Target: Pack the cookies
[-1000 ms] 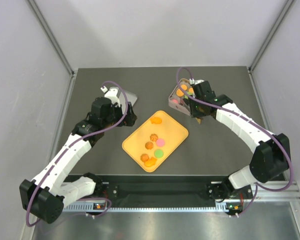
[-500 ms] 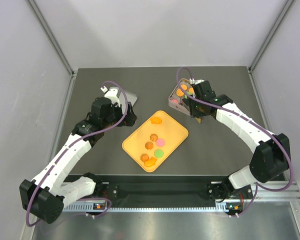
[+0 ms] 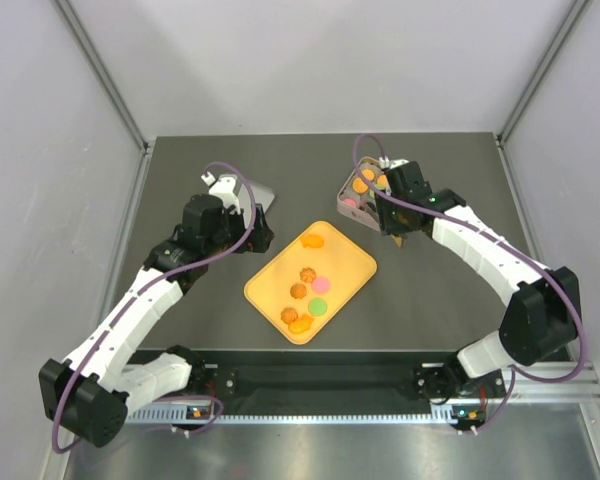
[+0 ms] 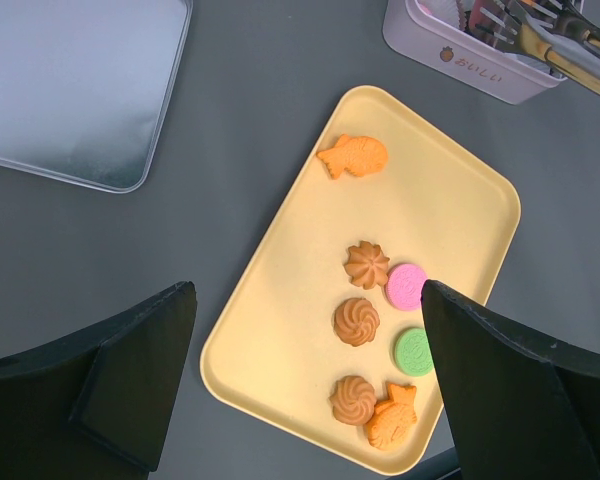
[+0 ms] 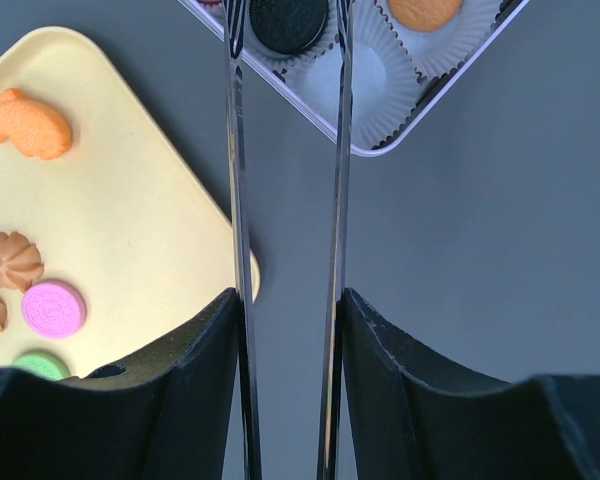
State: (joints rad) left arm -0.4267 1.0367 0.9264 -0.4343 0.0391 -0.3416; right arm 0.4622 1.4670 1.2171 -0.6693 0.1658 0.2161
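Several cookies lie on the orange tray (image 4: 280, 300): an orange fish (image 4: 354, 156), swirls (image 4: 366, 264), a pink one (image 4: 406, 286) and a green one (image 4: 416, 351). My left gripper (image 4: 308, 292) hangs open off the tray's far left corner, holding nothing. My right gripper (image 5: 290, 300) is shut on metal tongs (image 5: 237, 150). The tong tips stand apart on either side of a black cookie (image 5: 288, 22), which sits in a paper cup of the pink tin (image 5: 375, 148). Beside it in the tin is an orange cookie (image 5: 425, 10). From above, the right gripper (image 3: 395, 215) is at the tin's (image 3: 348, 188) near edge.
A silver lid (image 4: 75, 85) lies on the table left of the tray, beyond the left gripper (image 3: 245, 228). An empty white paper cup (image 5: 375, 75) sits in the tin just below the black cookie. Grey walls close in the table on three sides.
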